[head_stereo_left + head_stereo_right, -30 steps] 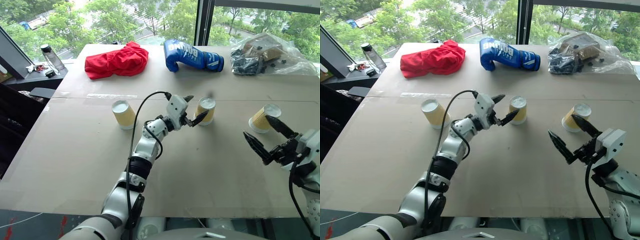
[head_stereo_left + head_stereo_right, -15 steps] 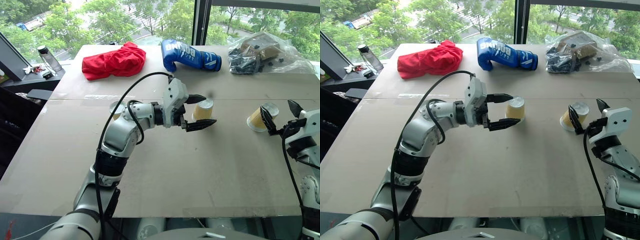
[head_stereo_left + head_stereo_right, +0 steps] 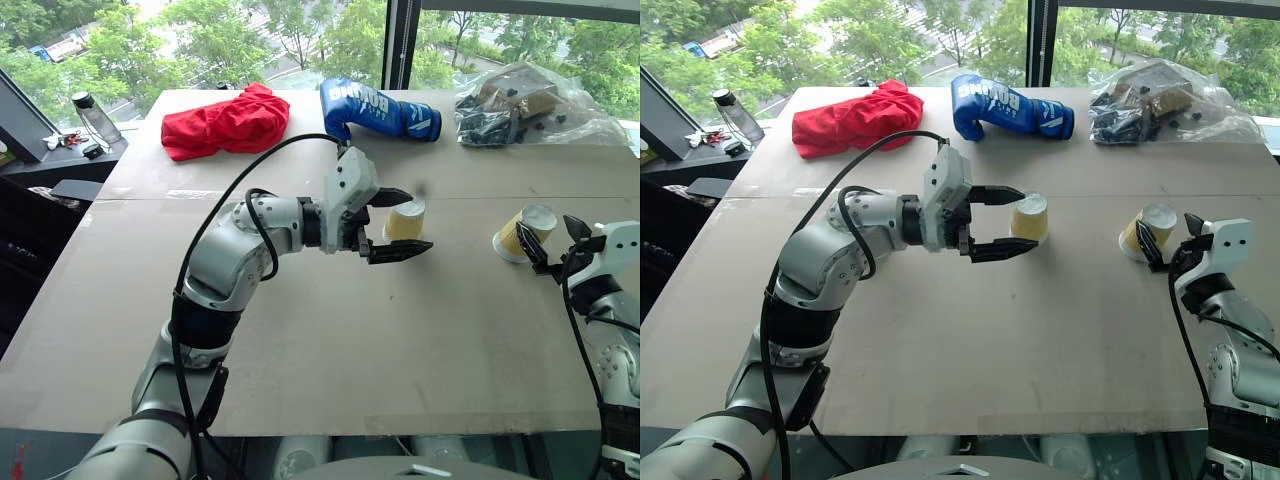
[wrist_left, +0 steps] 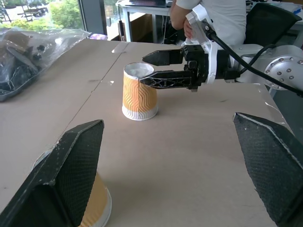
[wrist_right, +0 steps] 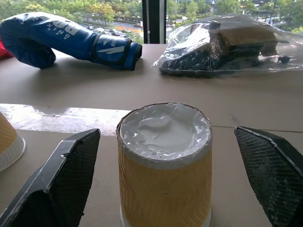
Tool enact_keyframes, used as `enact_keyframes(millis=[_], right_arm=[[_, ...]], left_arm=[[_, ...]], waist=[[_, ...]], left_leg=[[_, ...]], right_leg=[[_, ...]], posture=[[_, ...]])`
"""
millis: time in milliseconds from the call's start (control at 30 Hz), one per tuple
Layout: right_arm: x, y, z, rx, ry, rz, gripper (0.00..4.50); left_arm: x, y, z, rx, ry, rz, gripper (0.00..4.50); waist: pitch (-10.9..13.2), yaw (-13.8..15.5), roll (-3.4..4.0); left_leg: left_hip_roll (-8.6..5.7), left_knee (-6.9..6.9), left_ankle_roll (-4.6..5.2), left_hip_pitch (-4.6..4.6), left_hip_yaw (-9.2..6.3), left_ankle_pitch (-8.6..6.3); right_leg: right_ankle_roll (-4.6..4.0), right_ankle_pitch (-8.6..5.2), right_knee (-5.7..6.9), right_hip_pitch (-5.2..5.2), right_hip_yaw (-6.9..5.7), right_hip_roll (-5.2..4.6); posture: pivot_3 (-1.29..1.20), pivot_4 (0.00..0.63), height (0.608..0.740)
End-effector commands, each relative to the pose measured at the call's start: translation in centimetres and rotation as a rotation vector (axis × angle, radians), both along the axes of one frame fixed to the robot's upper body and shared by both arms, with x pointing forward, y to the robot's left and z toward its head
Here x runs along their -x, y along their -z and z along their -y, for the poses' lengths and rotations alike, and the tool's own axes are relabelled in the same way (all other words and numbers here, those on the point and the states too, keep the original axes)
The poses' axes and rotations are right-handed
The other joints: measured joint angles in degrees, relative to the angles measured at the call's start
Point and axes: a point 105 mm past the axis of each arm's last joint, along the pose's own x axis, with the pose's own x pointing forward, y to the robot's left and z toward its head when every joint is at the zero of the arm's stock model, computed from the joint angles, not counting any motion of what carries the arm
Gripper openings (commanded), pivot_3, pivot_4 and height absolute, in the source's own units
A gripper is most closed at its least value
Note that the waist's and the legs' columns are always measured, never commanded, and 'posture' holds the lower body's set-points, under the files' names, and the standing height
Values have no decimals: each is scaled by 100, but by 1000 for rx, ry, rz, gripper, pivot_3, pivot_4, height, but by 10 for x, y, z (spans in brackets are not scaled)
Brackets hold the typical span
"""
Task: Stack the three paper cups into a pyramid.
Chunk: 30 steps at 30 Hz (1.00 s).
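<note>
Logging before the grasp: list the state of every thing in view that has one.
Middle cup: standing upside down, not held.
Right cup: standing upside down, not gripped.
Left gripper: open, at the middle cup.
Right gripper: open, fingers either side of the right cup.
Cloth: crumpled.
Glove: lying on its side.
Bottle: upright, capped.
Bag: lying, stuffed.

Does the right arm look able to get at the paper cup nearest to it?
Probably yes. The right claw is open and points at the right-hand cup, with nothing between them. The left claw is at the middle cup, well aside.
</note>
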Motion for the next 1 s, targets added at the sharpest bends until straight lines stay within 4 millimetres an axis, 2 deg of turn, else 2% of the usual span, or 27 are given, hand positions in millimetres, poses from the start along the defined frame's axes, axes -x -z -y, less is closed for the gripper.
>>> enact_keyframes(millis=[33,100,133,167,200,267,300,467,633,833,1000], right_arm=[[-3,-10,1,-3,-2,59,4500],[-4,-10,1,-9,-2,67,4500],[-5,-10,2,-8,-2,71,3974],[-5,-9,2,-6,-3,72,3728],[-5,-9,2,-3,-7,75,3297],[-7,-7,1,10,-19,75,2305],[-7,-7,1,20,-24,78,2100],[-10,-14,-4,52,-55,101,2100],[-7,-25,-42,52,-220,120,2100],[-12,-27,-84,62,-356,112,2100],[-20,-21,-100,65,-405,98,2100]], left_arm=[[5,-12,1,2,7,62,4489],[4,-12,0,2,-1,67,4489],[5,-11,0,-1,-3,71,4500],[5,-11,-1,-3,-3,72,4500],[5,-11,-1,-2,-5,72,4500],[4,-12,-2,2,-11,70,4500],[4,-12,-2,1,-13,68,4500],[4,-12,-7,-3,-22,60,4500],[7,-6,-24,-4,-84,22,4500],[12,13,-54,-41,-217,-11,4500],[13,15,-67,-36,-312,-8,4500]], waist=[[2,-1,1],[3,-2,1],[4,-3,2],[5,-3,2],[5,-3,3],[5,-3,2],[5,-3,3],[6,-6,4],[12,-39,10],[15,-28,10],[20,21,3]], left_leg=[[0,0,0,0,0,0],[0,0,0,0,0,0],[1,0,-1,0,0,1],[1,0,-1,0,0,1],[1,0,-3,-1,2,1],[1,0,-5,-1,2,3],[1,0,-5,-1,2,3],[1,0,-4,-1,3,3],[7,-6,-16,-3,11,9],[9,-6,-7,-4,10,4],[9,-5,-1,-5,6,0]], right_leg=[[0,0,0,0,0,0],[0,0,1,-1,-1,1],[0,0,1,-1,-1,1],[0,0,1,-2,0,0],[0,0,1,-2,1,0],[0,0,1,-3,2,0],[0,0,1,-3,2,0],[0,0,2,-4,2,0],[0,0,6,-18,15,3],[0,0,6,-19,13,3],[0,0,7,-19,9,0]], posture=[[0,150,740],[0,150,740],[0,150,740],[0,150,740],[0,150,740],[0,150,740],[0,150,740],[0,150,740],[0,150,740],[0,150,740],[0,150,740]])
